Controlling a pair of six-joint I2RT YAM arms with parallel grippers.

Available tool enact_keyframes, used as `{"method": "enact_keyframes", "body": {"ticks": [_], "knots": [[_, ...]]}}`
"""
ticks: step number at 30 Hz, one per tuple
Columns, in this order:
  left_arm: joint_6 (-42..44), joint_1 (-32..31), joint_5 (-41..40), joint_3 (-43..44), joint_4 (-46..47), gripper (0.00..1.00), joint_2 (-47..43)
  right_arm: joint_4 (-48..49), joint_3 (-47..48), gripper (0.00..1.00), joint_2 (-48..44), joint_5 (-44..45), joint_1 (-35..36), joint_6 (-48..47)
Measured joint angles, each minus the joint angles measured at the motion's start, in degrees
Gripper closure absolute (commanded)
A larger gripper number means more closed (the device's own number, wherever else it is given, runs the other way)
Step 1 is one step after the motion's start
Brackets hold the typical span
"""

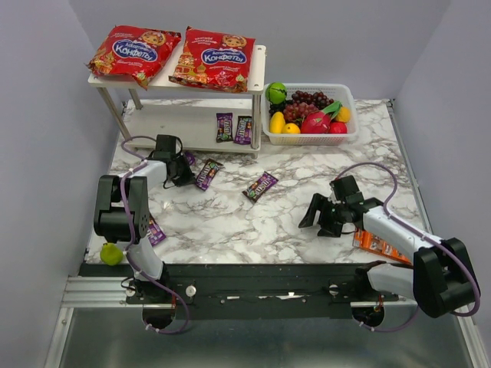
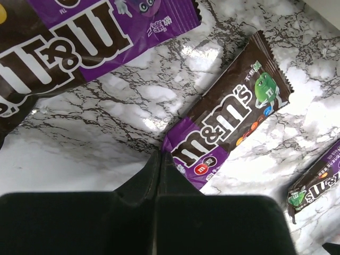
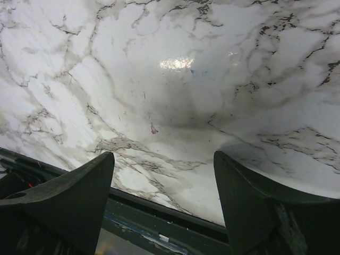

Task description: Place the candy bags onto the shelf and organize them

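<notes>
Shelf: the white two-tier shelf [image 1: 259, 67] stands in the upper left of the overhead frame, at the back of the marble counter [image 1: 230, 222].
Red bags: the left red bag [image 1: 134, 52] and the right red bag [image 1: 213, 58] lie flat on the top board, side by side and close together. The left one hangs a little over the board's edge.
Lower board: two small dark packets, the first shelved packet [image 1: 224, 126] and the second shelved packet [image 1: 244, 130], lie next to each other at its right end.
Loose packets: the diagonal packet [image 2: 228, 114] lies left of centre on the counter. The centre packet [image 1: 260, 185] is apart from it, toward the middle. The hidden packet [image 1: 188, 159] lies partly behind the left arm, and the near packet [image 1: 156, 230] lies beside that arm's base at lower left.
Left fingers: the left fingers [image 2: 161, 156] are pressed together with no gap between them. Their tips are at the purple end of the diagonal packet. Whether they pinch its edge cannot be told.
Right fingers: the right fingers [image 1: 322, 222] are spread wide and hold nothing. They are low over bare marble at right of centre.
Fruit basket: the white fruit basket [image 1: 311, 139] sits just right of the shelf, filled with mixed fruit.
Others: an orange packet [image 1: 378, 245] lies at lower right against the right arm. A green fruit [image 1: 112, 254] sits at the counter's lower left corner.
</notes>
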Motion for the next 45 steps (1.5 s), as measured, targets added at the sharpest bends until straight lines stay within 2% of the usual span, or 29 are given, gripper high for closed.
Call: {"method": "enact_keyframes", "body": {"ticks": [9,19,26,29,35,45], "knots": [[-3.63,0.33,0.66,-1.66,-0.61,1.00,-3.13,-0.35,-0.31,0.16,-0.96,0.02,0.00,-0.04],[-8.50,1.81,1.25,-1.11,-1.29,1.00,-17.99,-0.76,-0.31,0.16,-1.05,0.02,0.00,-0.52],[-13.57,2.10,1.18,-0.44,2.64,1.00,-21.29,-0.85,-0.31,0.16,-1.05,0.04,0.00,-1.20],[-16.44,2.10,1.03,-0.24,5.77,1.00,-20.13,-0.85,-0.28,0.16,-1.05,0.07,0.00,-1.62],[-22.10,2.10,-0.44,2.34,13.86,1.00,-12.26,-1.31,0.13,0.16,-1.05,0.52,0.00,-2.16],[-26.93,2.12,-4.28,13.25,20.74,1.00,2.16,-2.75,2.32,0.16,-1.05,2.69,0.00,-3.06]]}}
